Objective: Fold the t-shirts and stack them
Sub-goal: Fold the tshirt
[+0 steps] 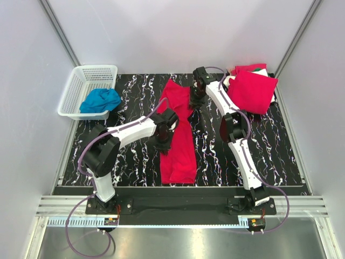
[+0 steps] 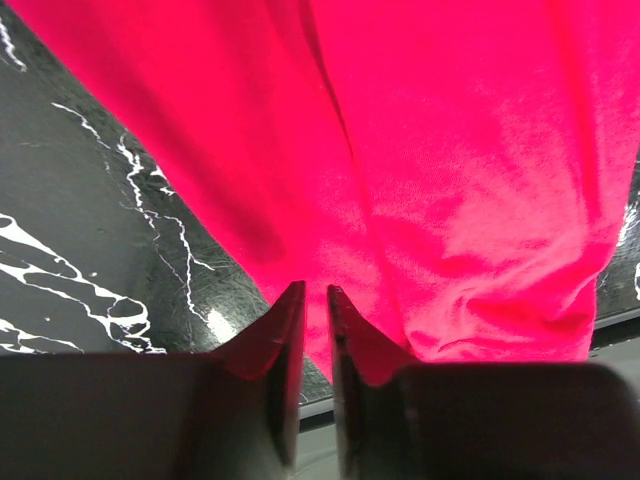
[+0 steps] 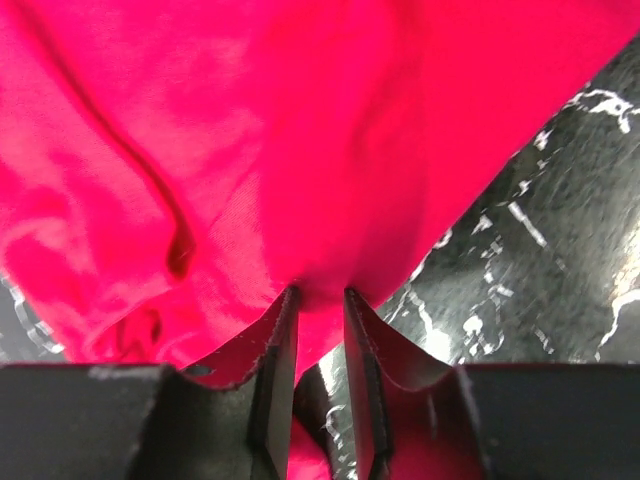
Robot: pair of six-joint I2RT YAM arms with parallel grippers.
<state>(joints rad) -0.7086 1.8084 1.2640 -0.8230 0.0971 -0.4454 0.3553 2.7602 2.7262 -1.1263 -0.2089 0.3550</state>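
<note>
Overhead and wrist views, mid-task. At far left a white basket (image 1: 97, 67) holds a blue cloth (image 1: 101, 100); whether that cloth belongs to the job cannot be told.

At centre a red t-shirt (image 1: 180, 156) (image 2: 450, 150) (image 3: 200, 120) lies on the black marbled table (image 1: 129, 86). It is already folded lengthwise into a narrow strip running from far to near.

The left gripper (image 1: 163, 143) (image 2: 312, 290) sits at the strip's left edge, about halfway along. Its jaws are almost together, with red cloth pinched in the gap. The right gripper (image 1: 197, 99) (image 3: 318, 292) sits at the far right edge, and its jaws are still slightly open, closing at the edge of the same cloth.

At far right lies a stack of folded shirts (image 1: 253, 90). Its top shirt is red, and a white and green layer (image 1: 262, 70) shows at the far edge.

Judged progress: several shirts are finished and stacked. The central one appears to need its crosswise folds, then a transfer to the stack.
</note>
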